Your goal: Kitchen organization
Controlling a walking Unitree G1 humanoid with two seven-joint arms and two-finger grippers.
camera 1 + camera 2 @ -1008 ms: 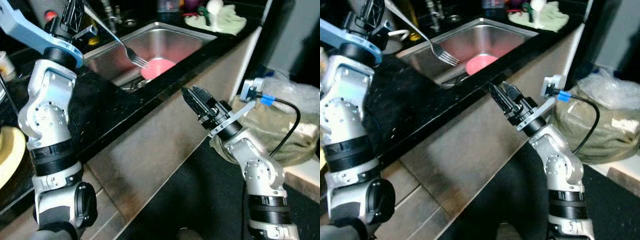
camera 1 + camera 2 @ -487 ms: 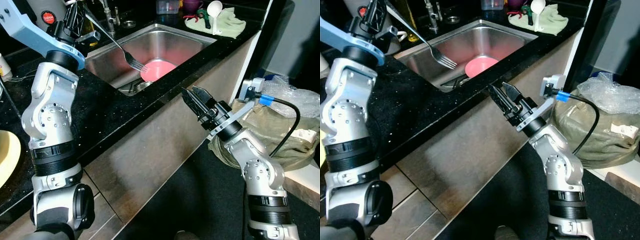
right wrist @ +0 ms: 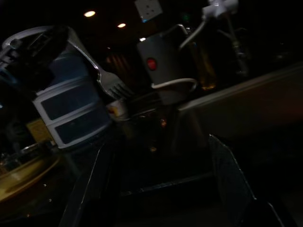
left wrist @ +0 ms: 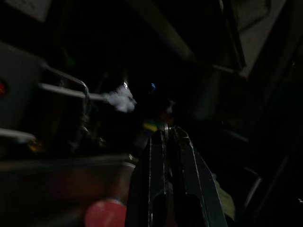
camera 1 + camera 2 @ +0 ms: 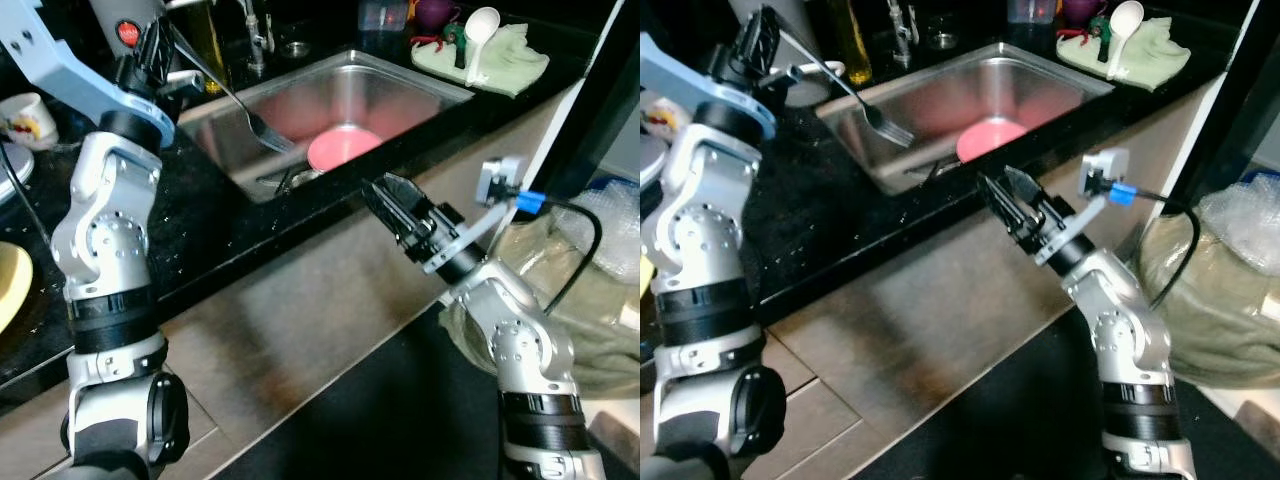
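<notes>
Steel fork [image 5: 232, 99]: silver, clenched by its handle in left claw [image 5: 152, 48], held over the near-left rim of stainless sink [image 5: 420, 80].
Change: whole view shifted, so camera moved; fork-to-claw hold unchanged, carry ongoing.
Axis: handle up-left, tines down-right toward pink round plate [image 5: 343, 148].
Right claw [image 5: 392, 203]: spread, empty, beside black tabletop [image 5: 210, 225] edge.

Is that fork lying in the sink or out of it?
Out: the left gripper holds the fork in the air, tines above the sink.
</notes>
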